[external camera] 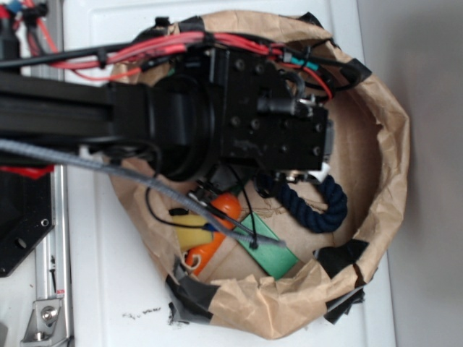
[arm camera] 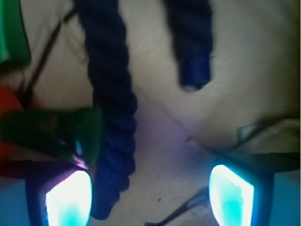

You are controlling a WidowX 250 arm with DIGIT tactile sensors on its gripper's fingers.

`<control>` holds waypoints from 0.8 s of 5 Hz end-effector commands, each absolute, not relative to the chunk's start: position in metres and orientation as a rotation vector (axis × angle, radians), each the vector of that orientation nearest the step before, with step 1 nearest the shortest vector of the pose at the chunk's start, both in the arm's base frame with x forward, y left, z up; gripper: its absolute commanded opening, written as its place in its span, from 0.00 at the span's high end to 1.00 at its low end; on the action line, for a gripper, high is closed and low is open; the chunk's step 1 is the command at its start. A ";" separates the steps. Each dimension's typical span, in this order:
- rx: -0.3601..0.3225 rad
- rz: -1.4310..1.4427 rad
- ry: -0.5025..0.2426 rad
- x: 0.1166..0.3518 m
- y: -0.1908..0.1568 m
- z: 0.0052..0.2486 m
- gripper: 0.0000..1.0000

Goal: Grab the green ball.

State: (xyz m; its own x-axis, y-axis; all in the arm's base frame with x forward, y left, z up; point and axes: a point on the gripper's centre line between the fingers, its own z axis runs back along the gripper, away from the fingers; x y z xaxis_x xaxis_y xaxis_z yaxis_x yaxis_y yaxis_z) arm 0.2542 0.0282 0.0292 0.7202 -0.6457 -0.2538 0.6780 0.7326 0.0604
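One rope [external camera: 312, 206], one green block [external camera: 271, 249]

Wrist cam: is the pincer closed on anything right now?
No. The pincer stands open, its lit fingertips wide apart over bare brown paper, with the dark blue rope beside one.

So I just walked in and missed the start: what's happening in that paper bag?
The robot arm reaches down into the bag. Its gripper is open over the bag floor, holding nothing, with the navy rope by one finger. A green block and carrot toy lie nearby. No green ball is visible.
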 end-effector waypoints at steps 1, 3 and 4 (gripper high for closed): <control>0.284 -0.722 0.314 0.209 0.046 0.036 0.00; 0.282 -0.630 0.331 0.215 0.053 0.031 1.00; 0.283 -0.606 0.345 0.220 0.054 0.028 1.00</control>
State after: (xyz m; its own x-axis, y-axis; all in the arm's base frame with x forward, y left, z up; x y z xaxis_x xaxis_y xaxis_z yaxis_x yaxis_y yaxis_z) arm 0.2226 0.0496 0.0211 0.7465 -0.5232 -0.4112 0.6187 0.7731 0.1396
